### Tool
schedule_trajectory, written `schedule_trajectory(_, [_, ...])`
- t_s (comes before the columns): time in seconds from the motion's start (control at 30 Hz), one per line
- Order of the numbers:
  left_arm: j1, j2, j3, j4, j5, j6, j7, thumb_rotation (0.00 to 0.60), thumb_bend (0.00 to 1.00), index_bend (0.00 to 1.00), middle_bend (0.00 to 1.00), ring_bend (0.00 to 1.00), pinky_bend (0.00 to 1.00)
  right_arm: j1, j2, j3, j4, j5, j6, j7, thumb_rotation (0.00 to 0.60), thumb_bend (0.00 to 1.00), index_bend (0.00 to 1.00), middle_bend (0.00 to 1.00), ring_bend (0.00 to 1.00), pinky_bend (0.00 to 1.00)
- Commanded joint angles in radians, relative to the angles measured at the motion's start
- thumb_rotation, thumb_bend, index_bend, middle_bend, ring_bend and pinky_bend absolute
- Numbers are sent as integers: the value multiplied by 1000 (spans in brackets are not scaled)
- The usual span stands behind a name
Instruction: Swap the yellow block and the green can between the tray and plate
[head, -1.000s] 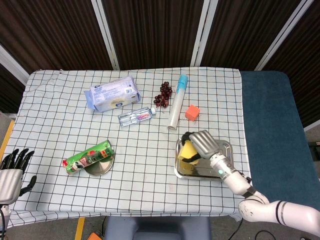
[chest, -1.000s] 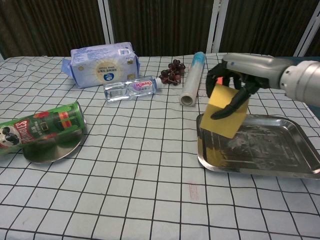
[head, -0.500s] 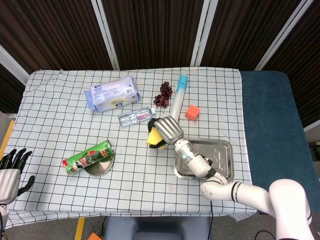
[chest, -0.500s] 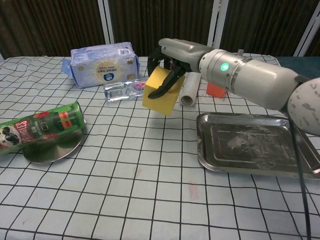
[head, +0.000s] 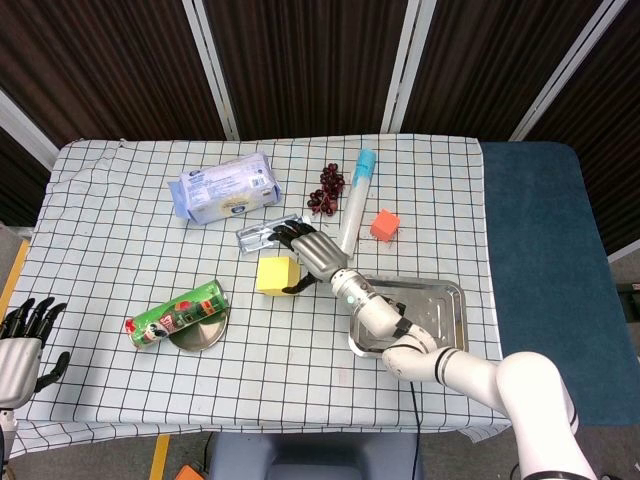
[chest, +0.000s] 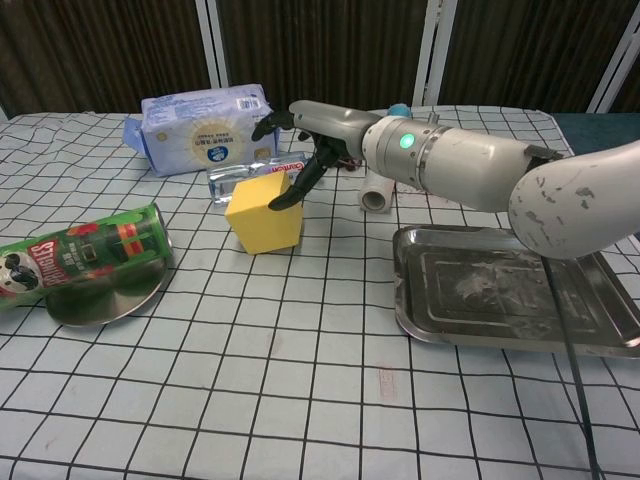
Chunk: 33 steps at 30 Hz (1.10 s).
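Lab: checkered tablecloth (head: 120, 240), dark curtains (head: 300, 60).

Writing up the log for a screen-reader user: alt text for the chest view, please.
The robot's right hand, fingers spread, reaches over a yellow block that sits on the checked tablecloth between a steel tray on the right and a green can lying on a metal plate on the left. Behind the block lie a water bottle and a wipes pack.

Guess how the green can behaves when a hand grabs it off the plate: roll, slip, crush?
The green can lies on its side across the plate, so a nudge would likely roll it. Its glossy wrap could be slippery. Whether it is full or crushable can't be told.
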Motion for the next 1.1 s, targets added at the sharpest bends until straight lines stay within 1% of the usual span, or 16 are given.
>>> schedule_trajectory(0.03, [-1,0,2,0,3,-1,5,600,379,134,95,0,149,-18,46,-32,-49,-55,55,-15,600,114,122,17,0,90])
schedule_trajectory(0.07, [-1,-2,3,1,7,1,8,600,379,134,95,0,150,-61,110,-67,-135,-109,136,-60,600,114,103,4,0,76])
schedule_trajectory(0.13, [-1,-4,4,2,7,1,12,600,379,134,95,0,150,-118,192,-102,-250,-152,223,-131,600,114,90,0,0,62])
schedule_trajectory(0.23, [-1,-7,4,-3,8,3,19,600,379,134,95,0,150,-230,335,-167,-439,-202,358,-276,600,114,88,0,0,56])
schedule_trajectory(0.27, [-1,-8,6,-2,11,4,25,600,379,134,95,0,150,-279,395,-196,-512,-216,408,-326,600,114,88,0,0,56])
schedule_trajectory(0.33, [-1,-11,8,-5,14,5,35,600,379,134,95,0,150,-354,481,-239,-607,-236,481,-365,600,114,92,0,0,55])
schedule_trajectory(0.37, [-1,-14,8,-9,14,5,43,600,379,134,96,0,149,-400,533,-269,-655,-250,524,-363,600,114,94,0,0,55])
schedule_trajectory(0.43, [-1,-15,8,-18,16,7,52,600,379,134,97,0,149,-465,598,-309,-698,-272,590,-334,600,114,96,0,0,35])
schedule_trajectory(0.5, [0,-18,2,-28,15,18,64,600,380,132,99,0,150,-534,644,-342,-689,-300,672,-307,600,114,97,0,0,1])
schedule_trajectory(0.57, [0,-24,-3,-36,15,26,74,600,379,127,100,0,150,-581,671,-365,-668,-312,718,-279,600,113,97,0,0,0])
schedule_trajectory(0.67, [-10,-24,-8,-62,10,13,98,600,378,111,100,0,149,-658,704,-391,-629,-283,768,-260,600,100,81,0,0,0])
schedule_trajectory(0.77, [-35,-26,-14,-89,20,-9,130,600,379,76,87,0,151,-742,709,-404,-596,-231,819,-258,600,66,60,0,0,0])
schedule_trajectory(0.87, [-65,-32,-25,-135,9,-49,163,600,379,14,29,0,152,-812,719,-417,-590,-182,841,-222,600,40,28,0,0,0])
schedule_trajectory(0.97, [-109,-46,-37,-173,-20,-120,207,600,388,0,0,0,139,-859,724,-414,-586,-169,871,-157,600,25,1,0,0,0])
schedule_trajectory(1.03, [-144,-54,-47,-203,-62,-185,232,600,378,0,0,0,123,-885,718,-409,-574,-188,911,-139,600,22,0,0,0,0])
schedule_trajectory(1.1, [-178,-66,-58,-218,-104,-245,247,600,366,0,0,0,117,-901,711,-407,-554,-232,952,-142,600,20,0,0,0,0])
